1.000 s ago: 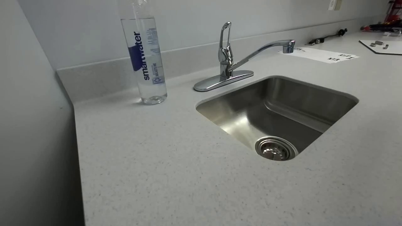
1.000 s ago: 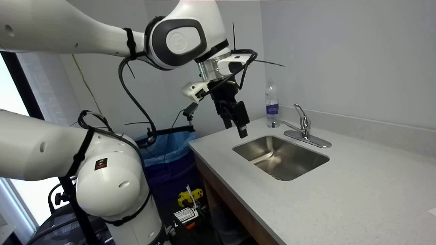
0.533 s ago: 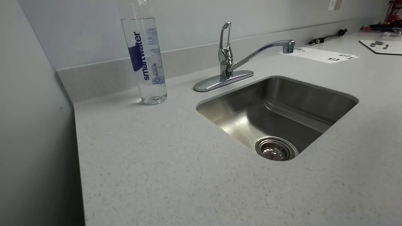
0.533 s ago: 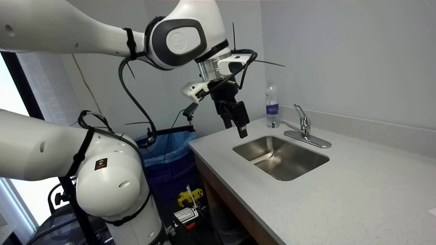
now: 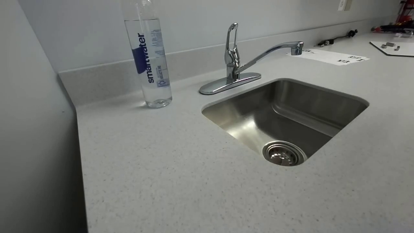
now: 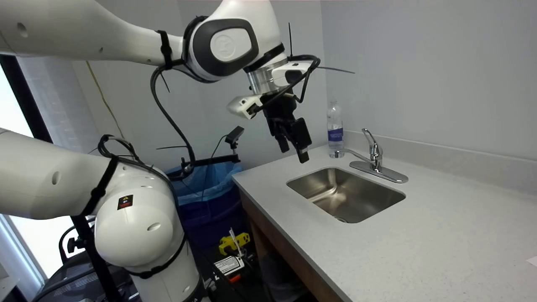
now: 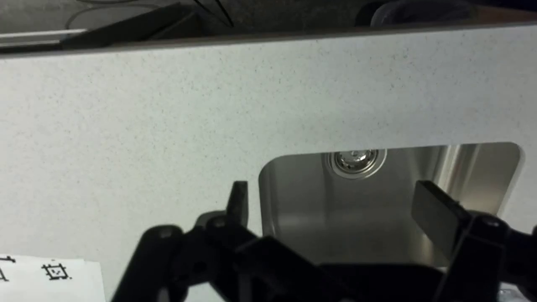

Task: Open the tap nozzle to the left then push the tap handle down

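Note:
The chrome tap stands behind the sink in both exterior views. Its long arched nozzle (image 5: pixel 271 51) points away from the water bottle's side in an exterior view; the nozzle (image 6: pixel 355 154) also shows in an exterior view with its tip in front of the bottle's base. The short looped tap handle (image 5: pixel 232 57) stands upright on the column, as does the handle (image 6: pixel 374 149) seen with the arm. My gripper (image 6: pixel 294 152) hangs above the counter near the sink, apart from the tap. In the wrist view the gripper (image 7: pixel 331 184) is open and empty over the sink. The tap is hidden there.
The steel sink (image 5: pixel 323 127) is set into the pale counter (image 6: pixel 440 235). A tall water bottle (image 5: pixel 148 64) stands near the tap and the wall. White marked paper (image 5: pixel 330 57) lies on the counter. A blue-lined bin (image 6: pixel 205 180) stands beyond the counter's edge.
In the exterior view with the arm, my gripper has risen a little and shifted slightly right within the last half second. The tap nozzle and handle have not moved.

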